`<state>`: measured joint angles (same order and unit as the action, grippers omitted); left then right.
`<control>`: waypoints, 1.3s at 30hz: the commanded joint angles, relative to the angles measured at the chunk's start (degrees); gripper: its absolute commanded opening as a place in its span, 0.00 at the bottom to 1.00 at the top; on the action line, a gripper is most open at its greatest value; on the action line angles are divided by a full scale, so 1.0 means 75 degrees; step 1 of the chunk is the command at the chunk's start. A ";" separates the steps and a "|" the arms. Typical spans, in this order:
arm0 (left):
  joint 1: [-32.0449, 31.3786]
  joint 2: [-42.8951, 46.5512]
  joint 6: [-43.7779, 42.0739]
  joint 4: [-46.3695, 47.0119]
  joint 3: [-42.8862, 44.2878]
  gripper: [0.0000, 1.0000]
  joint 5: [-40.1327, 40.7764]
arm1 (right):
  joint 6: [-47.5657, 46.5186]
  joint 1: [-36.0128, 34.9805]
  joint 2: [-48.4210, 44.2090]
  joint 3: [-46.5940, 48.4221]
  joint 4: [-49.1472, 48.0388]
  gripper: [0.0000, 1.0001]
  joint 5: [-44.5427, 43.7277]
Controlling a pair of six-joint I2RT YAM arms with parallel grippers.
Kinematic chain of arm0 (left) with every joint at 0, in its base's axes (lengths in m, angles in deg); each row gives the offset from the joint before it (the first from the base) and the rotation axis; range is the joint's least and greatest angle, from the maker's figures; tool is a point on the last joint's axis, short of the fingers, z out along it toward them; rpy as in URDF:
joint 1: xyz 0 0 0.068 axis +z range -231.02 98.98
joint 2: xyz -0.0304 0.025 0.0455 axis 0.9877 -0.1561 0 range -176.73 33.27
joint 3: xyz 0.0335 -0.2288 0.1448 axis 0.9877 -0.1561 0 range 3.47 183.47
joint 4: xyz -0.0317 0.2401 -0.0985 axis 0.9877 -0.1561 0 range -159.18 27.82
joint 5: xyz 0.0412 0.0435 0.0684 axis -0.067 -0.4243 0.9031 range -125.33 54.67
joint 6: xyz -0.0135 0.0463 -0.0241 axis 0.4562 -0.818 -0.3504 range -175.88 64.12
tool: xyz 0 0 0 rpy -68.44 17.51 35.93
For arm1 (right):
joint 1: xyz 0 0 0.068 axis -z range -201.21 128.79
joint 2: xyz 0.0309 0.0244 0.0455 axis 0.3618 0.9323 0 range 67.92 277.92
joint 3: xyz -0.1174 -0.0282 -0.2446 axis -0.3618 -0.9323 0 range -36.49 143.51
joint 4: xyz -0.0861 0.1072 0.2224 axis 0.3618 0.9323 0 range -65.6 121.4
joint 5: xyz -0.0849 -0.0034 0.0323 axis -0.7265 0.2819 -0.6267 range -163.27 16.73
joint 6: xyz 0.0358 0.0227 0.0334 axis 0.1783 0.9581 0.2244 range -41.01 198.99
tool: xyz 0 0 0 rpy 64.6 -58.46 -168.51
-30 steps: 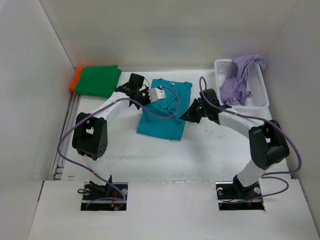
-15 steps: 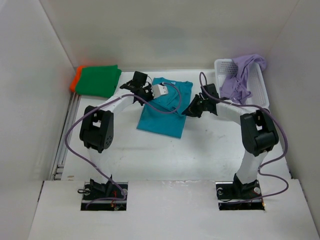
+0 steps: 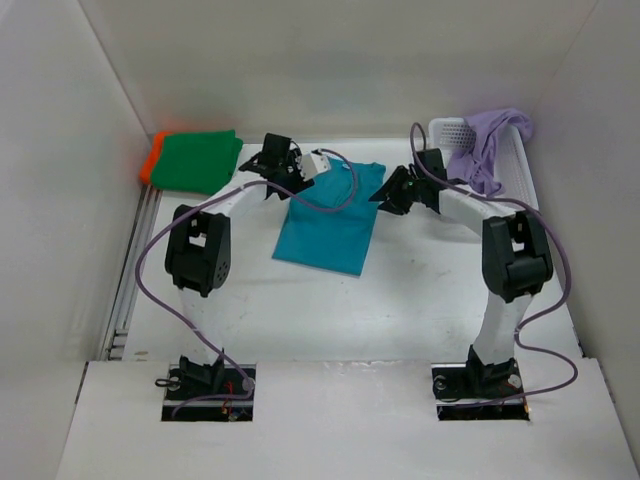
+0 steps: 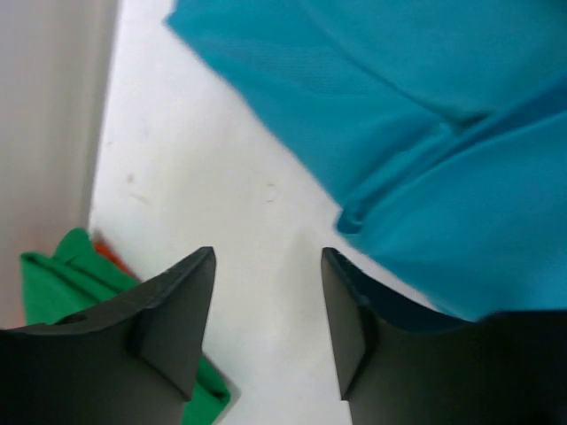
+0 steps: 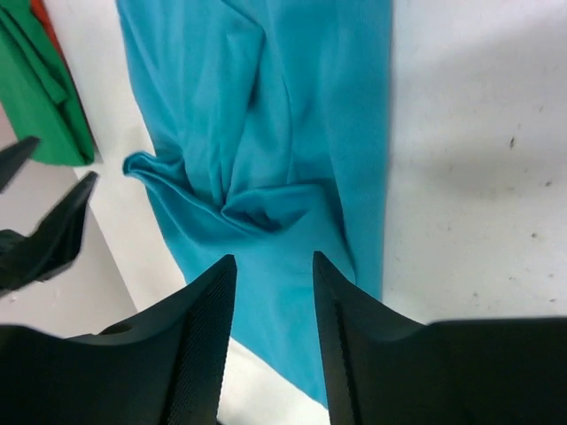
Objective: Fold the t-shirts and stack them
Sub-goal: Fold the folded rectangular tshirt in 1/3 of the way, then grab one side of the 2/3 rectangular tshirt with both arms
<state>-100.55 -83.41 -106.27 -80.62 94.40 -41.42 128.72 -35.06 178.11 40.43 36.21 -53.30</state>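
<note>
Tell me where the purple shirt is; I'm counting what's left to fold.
In the top view, the lavender shirt drapes over the white basket at the far right corner.

My white mesh basket sits at the upper right of the overhead view, in the far corner of my desk. Plain white walls close the desk in on three sides, and a pale rail runs along its left edge.

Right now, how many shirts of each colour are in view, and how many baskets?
Orange shirt: 1
Green shirt: 1
Teal shirt: 1
Lavender shirt: 1
Basket: 1
Total: 5 things, 4 shirts and 1 basket
</note>
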 commanded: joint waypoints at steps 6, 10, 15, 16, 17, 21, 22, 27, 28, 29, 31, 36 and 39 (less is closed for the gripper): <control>0.0197 0.1668 0.0228 0.0292 -0.0297 0.56 -0.0429 | -0.0560 0.0025 -0.1448 -0.0564 -0.0263 0.18 -0.0775; -0.0085 0.2583 -0.0346 -0.0656 -0.1656 0.56 -0.1084 | -0.0597 -0.0525 -0.1929 -0.1138 0.0006 0.17 -0.0798; -0.0494 0.3732 -0.1728 -0.1620 -0.3718 0.62 -0.1814 | -0.0187 -0.1193 -0.2785 -0.2263 0.0065 0.40 -0.1337; -0.0588 0.3873 -0.1916 -0.1585 -0.4082 0.63 -0.1732 | -0.0047 -0.1345 -0.2867 -0.2450 0.0089 0.43 -0.1419; -0.0670 0.3955 -0.2045 -0.1515 -0.4399 0.63 -0.1639 | 0.0059 -0.1463 -0.2891 -0.2580 0.0101 0.45 -0.1455; -0.0800 0.3817 -0.2153 -0.1012 -0.5011 0.63 -0.1252 | 0.0516 -0.2096 -0.2833 -0.3142 0.0078 0.49 -0.1525; -0.0800 0.3700 -0.2129 -0.0906 -0.5035 0.63 -0.1181 | 0.0679 -0.2271 -0.2798 -0.3271 0.0031 0.49 -0.1560; -0.0800 0.3207 -0.1918 -0.0414 -0.5011 0.62 -0.0900 | 0.1137 -0.2706 -0.2529 -0.3635 -0.0215 0.50 -0.1701; -0.0800 0.3137 -0.1871 -0.0309 -0.5011 0.62 -0.0865 | 0.1219 -0.2741 -0.2482 -0.3682 -0.0285 0.51 -0.1748; -0.0800 0.3089 -0.1836 -0.0215 -0.5011 0.62 -0.0853 | 0.1267 -0.2765 -0.2446 -0.3741 -0.0367 0.51 -0.1771; -0.0800 0.2972 -0.1766 0.0054 -0.5058 0.62 -0.0771 | 0.1349 -0.2765 -0.2306 -0.3846 -0.0543 0.52 -0.1807; -0.0777 0.2656 -0.1648 0.0524 -0.5187 0.58 -0.0443 | 0.1571 -0.2765 -0.1955 -0.4069 -0.0965 0.52 -0.1830; -0.0742 0.2504 -0.1637 0.0443 -0.5164 0.46 -0.0372 | 0.1700 -0.2765 -0.1767 -0.4104 -0.1211 0.51 -0.1795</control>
<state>-106.61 -62.30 -118.49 -77.93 56.28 -45.35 139.98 -55.56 162.48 10.77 30.55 -65.15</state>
